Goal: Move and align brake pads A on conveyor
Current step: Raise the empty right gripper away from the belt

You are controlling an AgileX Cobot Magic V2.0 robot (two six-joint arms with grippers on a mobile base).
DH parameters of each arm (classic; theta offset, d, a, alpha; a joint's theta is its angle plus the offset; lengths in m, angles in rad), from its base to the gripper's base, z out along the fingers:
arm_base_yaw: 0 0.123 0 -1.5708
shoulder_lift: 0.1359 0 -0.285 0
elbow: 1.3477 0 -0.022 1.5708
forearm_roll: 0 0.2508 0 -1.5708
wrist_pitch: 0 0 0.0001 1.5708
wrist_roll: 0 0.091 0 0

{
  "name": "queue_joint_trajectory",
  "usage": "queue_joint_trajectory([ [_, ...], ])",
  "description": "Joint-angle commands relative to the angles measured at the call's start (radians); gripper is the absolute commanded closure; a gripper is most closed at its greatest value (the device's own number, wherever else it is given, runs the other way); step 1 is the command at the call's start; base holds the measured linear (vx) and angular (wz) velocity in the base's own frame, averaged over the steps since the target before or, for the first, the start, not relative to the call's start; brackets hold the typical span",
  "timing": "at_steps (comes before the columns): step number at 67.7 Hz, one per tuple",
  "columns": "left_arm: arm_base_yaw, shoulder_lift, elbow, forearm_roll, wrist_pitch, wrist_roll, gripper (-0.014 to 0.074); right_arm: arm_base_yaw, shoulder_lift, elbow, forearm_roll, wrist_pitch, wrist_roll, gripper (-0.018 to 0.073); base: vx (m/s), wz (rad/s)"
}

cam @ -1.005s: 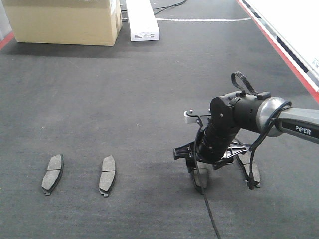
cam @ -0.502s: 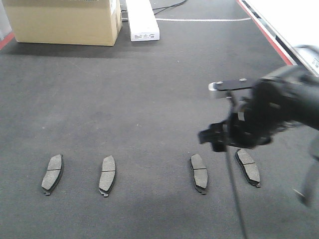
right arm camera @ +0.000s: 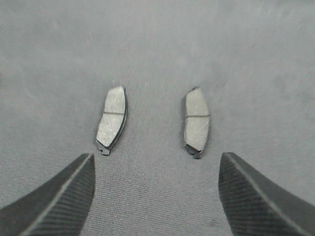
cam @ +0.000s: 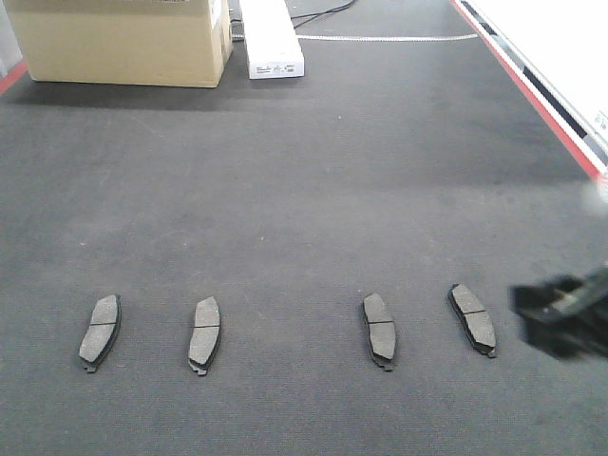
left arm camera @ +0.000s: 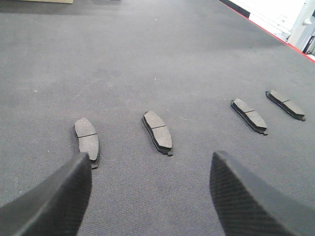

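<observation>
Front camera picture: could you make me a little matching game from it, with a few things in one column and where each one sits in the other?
Things:
1. cardboard box
2. white box
3. brake pads
4. right gripper

Places:
A. blurred, at the right edge of the picture
B. far left corner of the conveyor
C. four in a row near the front
D. far end, just right of the brown carton

Pairs: 1-B, 2-D, 3-C, 4-A
</observation>
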Motion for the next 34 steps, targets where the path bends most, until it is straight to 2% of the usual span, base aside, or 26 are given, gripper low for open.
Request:
queue_joint_trajectory([
  [1, -0.006, 0.015, -0.021, 0.003, -0.069, -0.001, 0.0094, -0.006, -0.127, 0.031, -0.035, -0.081, 0.003, 0.0054, 0.00, 0.00],
  [14, -0.006, 0.015, -0.021, 0.003, -0.079, -0.001, 0.0094, -0.006, -0.390, 0.129, -0.030, -0.085, -0.005, 0.0054, 0.00, 0.00],
  [22, -0.006, 0.015, -0.021, 0.013, -0.084, -0.001, 0.0094, -0.006, -0.524, 0.191, -0.023, -0.096, -0.059, 0.0054, 0.00, 0.00],
  [34, -0.006, 0.015, -0.020, 0.018, -0.080, -0.001, 0.0094, -0.006, -0.680, 0.267, -0.019, -0.195, -0.098, 0.0054, 0.00, 0.00],
])
